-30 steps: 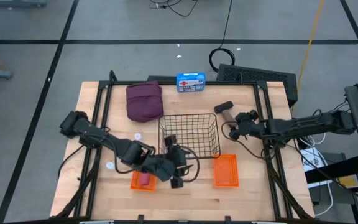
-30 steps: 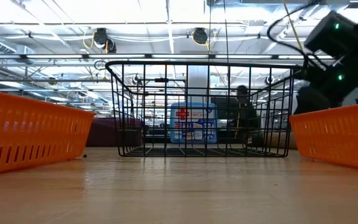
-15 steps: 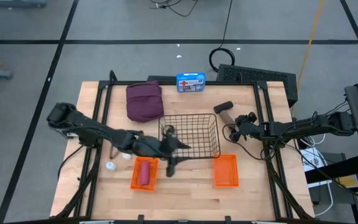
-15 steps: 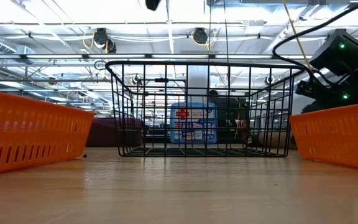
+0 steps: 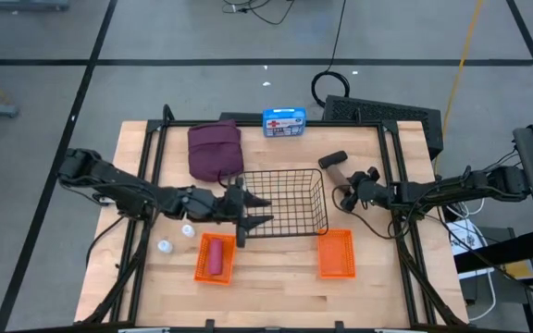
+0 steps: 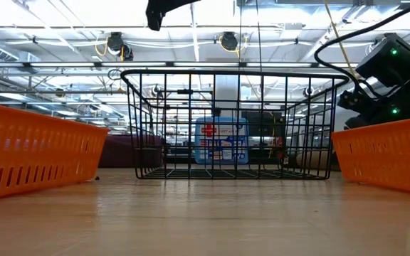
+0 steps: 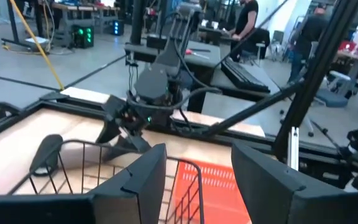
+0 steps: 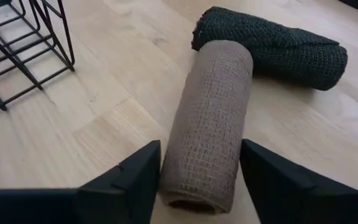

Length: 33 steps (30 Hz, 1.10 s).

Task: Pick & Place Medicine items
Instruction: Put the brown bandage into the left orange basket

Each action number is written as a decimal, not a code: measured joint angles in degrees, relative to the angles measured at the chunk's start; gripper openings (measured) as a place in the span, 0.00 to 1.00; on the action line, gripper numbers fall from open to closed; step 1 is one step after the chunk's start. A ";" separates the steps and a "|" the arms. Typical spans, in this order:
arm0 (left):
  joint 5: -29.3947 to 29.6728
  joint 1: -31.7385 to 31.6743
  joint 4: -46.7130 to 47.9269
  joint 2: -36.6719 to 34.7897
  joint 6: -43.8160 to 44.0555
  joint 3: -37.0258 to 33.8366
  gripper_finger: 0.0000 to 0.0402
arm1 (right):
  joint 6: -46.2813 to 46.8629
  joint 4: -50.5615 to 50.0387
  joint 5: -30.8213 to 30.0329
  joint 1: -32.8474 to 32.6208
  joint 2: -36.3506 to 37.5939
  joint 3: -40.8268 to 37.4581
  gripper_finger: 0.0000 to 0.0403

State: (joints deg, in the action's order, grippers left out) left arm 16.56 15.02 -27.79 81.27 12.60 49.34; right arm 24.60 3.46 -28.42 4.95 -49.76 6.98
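Two bandage rolls lie touching right of the wire basket [image 5: 283, 201]: a tan roll [image 8: 209, 118] and a dark roll [image 8: 272, 46]. The right gripper [image 8: 199, 171] straddles the tan roll, fingers just beside it, not clamped. Two white bottles [image 5: 165, 247], left of the two orange trays, and one pink cylinder [image 5: 215, 255], in the left tray, stay low. The left gripper [image 5: 253, 211] hangs part-open, empty, at the basket's left edge.

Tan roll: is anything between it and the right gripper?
Nothing visible. The right gripper is right at the tan roll; the dark roll lies beyond it, the basket to one side. Left gripper hangs over the basket.
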 joint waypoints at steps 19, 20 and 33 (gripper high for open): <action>-0.14 0.05 0.46 0.03 7.03 0.04 0.46 | -18.81 5.12 -0.07 -0.77 3.90 11.25 0.12; -0.14 0.05 0.61 0.03 7.45 0.04 0.46 | -20.16 5.10 -0.07 -1.21 4.13 12.90 0.12; -0.02 -1.35 0.67 0.03 6.31 0.08 0.46 | -23.05 5.31 18.56 -12.31 3.63 22.32 0.12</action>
State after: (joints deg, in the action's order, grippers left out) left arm 16.55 13.67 -27.12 81.30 18.91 49.42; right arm 1.55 8.77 -9.86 -7.36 -46.13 29.30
